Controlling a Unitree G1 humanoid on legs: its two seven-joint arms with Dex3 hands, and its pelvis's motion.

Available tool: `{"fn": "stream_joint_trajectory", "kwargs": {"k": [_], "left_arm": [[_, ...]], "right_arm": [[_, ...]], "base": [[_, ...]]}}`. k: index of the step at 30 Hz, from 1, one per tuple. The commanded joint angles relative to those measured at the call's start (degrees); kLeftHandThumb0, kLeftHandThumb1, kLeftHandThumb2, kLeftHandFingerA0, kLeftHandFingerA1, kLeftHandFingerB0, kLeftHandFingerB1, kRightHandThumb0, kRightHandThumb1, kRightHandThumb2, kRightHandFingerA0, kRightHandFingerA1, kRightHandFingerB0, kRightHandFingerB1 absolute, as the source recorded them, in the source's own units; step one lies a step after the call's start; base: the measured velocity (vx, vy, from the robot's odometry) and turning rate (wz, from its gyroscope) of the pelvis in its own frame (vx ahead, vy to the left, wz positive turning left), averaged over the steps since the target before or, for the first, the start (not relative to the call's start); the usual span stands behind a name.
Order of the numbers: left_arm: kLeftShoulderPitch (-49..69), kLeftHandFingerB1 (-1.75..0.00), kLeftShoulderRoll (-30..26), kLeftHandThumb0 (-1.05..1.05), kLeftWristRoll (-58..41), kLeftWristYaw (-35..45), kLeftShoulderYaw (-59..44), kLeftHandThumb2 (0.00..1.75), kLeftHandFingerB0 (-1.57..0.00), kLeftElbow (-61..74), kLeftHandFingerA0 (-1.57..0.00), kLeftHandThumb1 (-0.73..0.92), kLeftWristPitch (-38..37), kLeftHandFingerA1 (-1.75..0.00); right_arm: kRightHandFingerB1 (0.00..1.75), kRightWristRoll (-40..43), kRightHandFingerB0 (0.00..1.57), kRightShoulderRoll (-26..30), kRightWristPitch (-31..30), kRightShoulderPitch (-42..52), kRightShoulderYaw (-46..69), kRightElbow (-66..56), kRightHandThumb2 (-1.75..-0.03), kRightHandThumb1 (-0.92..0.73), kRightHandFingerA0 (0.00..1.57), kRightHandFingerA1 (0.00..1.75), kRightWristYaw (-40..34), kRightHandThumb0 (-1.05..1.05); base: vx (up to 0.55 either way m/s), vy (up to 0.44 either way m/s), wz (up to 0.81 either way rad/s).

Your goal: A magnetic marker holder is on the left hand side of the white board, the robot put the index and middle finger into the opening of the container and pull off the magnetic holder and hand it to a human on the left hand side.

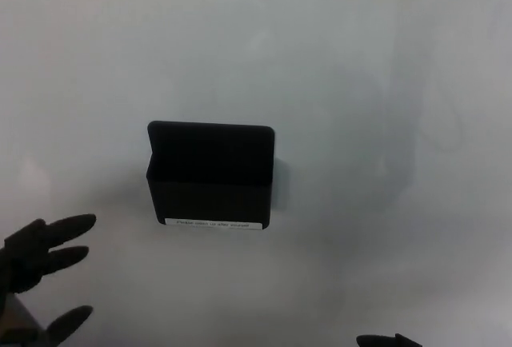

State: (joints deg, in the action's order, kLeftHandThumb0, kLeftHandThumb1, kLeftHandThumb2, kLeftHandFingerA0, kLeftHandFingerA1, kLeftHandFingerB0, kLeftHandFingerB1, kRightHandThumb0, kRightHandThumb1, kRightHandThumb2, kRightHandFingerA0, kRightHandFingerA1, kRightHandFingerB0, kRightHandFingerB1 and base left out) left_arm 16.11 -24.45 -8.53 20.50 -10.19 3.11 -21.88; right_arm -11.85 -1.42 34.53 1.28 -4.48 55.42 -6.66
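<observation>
Marker holder [210, 175] sits stuck on the whiteboard [360, 83], untouched — our left hand [40, 271] hovers below-left, fingers spread and empty, so we have everything left: hooking, pulling, handing over.

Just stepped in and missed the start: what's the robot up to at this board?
It is reaching for the black magnetic marker holder, which sits stuck on the whiteboard with a white label strip along its bottom edge. The left hand is at the lower left with its fingers spread, holding nothing and well short of the holder. Only a dark tip of the right hand shows at the bottom edge. Nothing has been grasped yet.
</observation>
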Motion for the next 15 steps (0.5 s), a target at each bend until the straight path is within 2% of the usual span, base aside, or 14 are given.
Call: {"fn": "stream_joint_trajectory", "kwargs": {"k": [1,9,11,12,15], "left_arm": [[-0.6,-0.31,-12.1,-0.65,-13.5,9.7,-6.1,0.57,-0.31,21.5,-0.42,0.55,6.5,-0.36],[-1.4,-0.32,-16.5,-0.66,-18.4,10.3,-8.1,0.57,-0.31,27.5,-0.44,0.53,12.5,-0.36],[-3.0,-0.32,-18.1,-0.67,-18.3,10.6,-7.9,0.58,-0.31,28.7,-0.42,0.56,13.9,-0.34],[-4.5,-0.42,-19.1,-0.71,-17.8,11.1,-7.3,0.81,-0.25,28.8,-0.39,0.46,14.6,-0.47],[-8.8,-0.41,-21.6,-0.73,-16.8,12.2,-5.2,0.8,-0.24,28.8,-0.37,0.46,16.9,-0.46]], "right_arm": [[0.44,2.1,0.56,1.1,10.6,-0.6,1.5,0.1,-0.64,-0.67,0.77,0.51,-0.2,-0.51],[0.44,2.5,0.57,1.1,11.3,-1.3,2.4,2.0,-0.64,-0.67,0.76,0.51,0.4,-0.51],[0.43,2.0,0.6,1.2,11.3,-1.7,2.4,3.0,-0.61,-0.71,0.77,0.48,-0.2,-0.5],[0.43,1.9,0.6,1.2,11.3,-1.7,2.4,3.2,-0.61,-0.71,0.77,0.48,-0.4,-0.49],[0.43,2.1,0.59,1.0,11.4,-1.8,2.6,3.7,-0.61,-0.71,0.76,0.48,-0.3,-0.5]], "base": [[0.0,0.0,0.0],[0.0,0.0,0.0],[0.0,0.0,0.0],[0.0,0.0,0.0],[0.0,0.0,0.0]]}}
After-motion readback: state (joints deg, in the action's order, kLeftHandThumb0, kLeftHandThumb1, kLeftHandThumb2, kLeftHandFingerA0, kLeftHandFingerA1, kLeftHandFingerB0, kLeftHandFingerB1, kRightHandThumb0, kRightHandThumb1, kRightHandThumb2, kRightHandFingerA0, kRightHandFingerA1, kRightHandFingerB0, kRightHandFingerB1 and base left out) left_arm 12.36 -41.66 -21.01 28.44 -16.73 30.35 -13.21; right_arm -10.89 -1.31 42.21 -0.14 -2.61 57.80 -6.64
